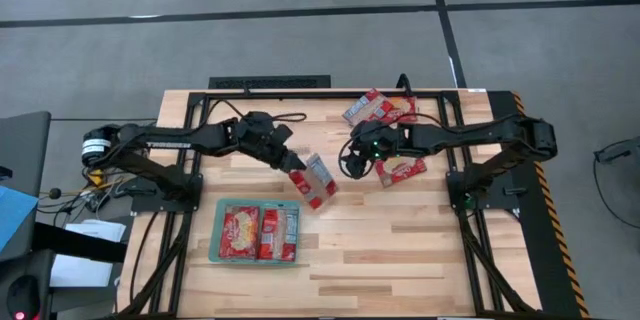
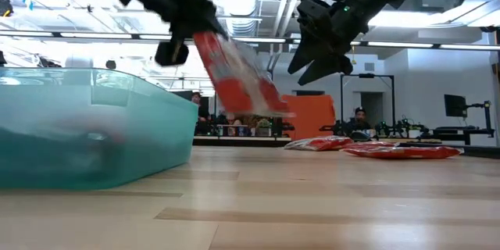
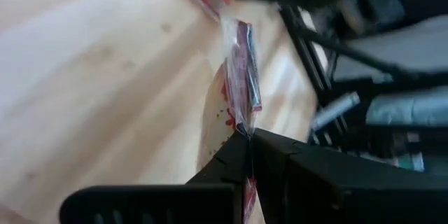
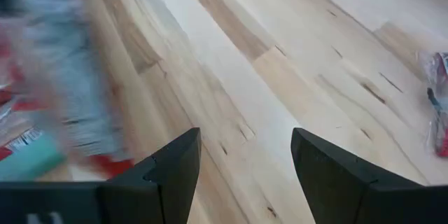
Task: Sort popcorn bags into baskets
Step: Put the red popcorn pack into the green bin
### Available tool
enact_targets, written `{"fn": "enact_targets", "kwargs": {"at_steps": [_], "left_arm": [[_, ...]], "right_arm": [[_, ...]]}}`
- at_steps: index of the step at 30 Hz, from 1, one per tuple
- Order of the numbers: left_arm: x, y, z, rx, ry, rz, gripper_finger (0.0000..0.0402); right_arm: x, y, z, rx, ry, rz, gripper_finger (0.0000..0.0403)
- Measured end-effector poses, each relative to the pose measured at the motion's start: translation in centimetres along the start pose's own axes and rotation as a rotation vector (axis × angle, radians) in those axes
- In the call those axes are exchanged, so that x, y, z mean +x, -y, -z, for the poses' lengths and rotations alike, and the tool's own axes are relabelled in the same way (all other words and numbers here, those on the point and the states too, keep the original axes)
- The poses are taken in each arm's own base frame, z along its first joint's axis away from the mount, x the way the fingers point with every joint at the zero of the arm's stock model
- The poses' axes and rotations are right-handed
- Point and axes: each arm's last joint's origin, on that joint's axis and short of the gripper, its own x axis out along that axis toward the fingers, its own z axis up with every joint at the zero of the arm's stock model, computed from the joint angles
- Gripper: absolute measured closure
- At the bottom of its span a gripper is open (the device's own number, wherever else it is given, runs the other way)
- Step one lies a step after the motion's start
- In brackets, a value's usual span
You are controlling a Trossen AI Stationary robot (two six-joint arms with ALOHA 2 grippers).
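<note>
My left gripper (image 1: pixel 292 166) is shut on a red popcorn bag (image 1: pixel 319 181) above the table's middle, just right of the teal tray (image 1: pixel 219 230). The bag also shows in the low view (image 2: pixel 238 74) and the left wrist view (image 3: pixel 241 70). The tray holds two bags (image 1: pixel 258 232) lying flat. My right gripper (image 1: pixel 354 157) is open and empty, raised just right of the held bag; its fingers stand wide apart in the right wrist view (image 4: pixel 245 164). More bags lie at the far right (image 1: pixel 380 108) and under the right arm (image 1: pixel 401 170). My left gripper pinches the bag's upper edge (image 3: pixel 244 127) between its two shut fingers, which come slanting down from the table's left. The bag hangs tilted below and beyond the fingers, lifted clear of the table (image 2: pixel 250 86).
The tray's wall (image 2: pixel 94 125) stands at the near left of the low view. Loose bags (image 2: pixel 391 150) lie flat on the wood toward the far right. Bare wood (image 1: pixel 420 250) lies at the near right. Black frame rails (image 1: pixel 180 160) run along both table sides.
</note>
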Motion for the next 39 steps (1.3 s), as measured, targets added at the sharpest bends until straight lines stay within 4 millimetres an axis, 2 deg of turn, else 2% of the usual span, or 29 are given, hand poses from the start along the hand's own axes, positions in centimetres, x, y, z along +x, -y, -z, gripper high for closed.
{"fn": "enact_targets", "kwargs": {"at_steps": [9, 13, 16, 22, 26, 33, 39], "left_arm": [[-2.2, 6.3, 2.5, 0.111, -0.216, -0.001, 0.0401], [-3.1, 8.0, 3.8, 0.15, -0.268, 0.027, 0.0401], [-3.6, 8.5, 5.1, 0.164, -0.32, 0.023, 0.0401], [-4.0, 7.8, 7.3, 0.205, -0.443, -0.102, 0.0401], [-3.6, 6.9, 7.8, 0.244, -0.429, -0.148, 0.0401], [-2.8, 6.0, 8.6, 0.219, -0.5, -0.061, 0.0401], [-2.8, 5.9, 8.7, 0.254, -0.501, -0.071, 0.0401]], "right_arm": [[-0.1, 0.1, 0.7, -0.032, -0.066, 0.027, 0.0154], [-0.1, -0.4, 1.0, -0.044, -0.068, 0.014, 0.0154], [-0.2, -0.8, 1.2, -0.055, -0.073, 0.004, 0.0154], [-0.3, -1.5, 1.6, -0.064, -0.075, -0.005, 0.0154], [-0.3, -1.8, 1.7, -0.065, -0.076, -0.01, 0.0154], [-0.3, -1.8, 1.7, -0.065, -0.077, -0.005, 0.0154], [-0.3, -1.8, 1.7, -0.065, -0.078, -0.005, 0.0154]]}}
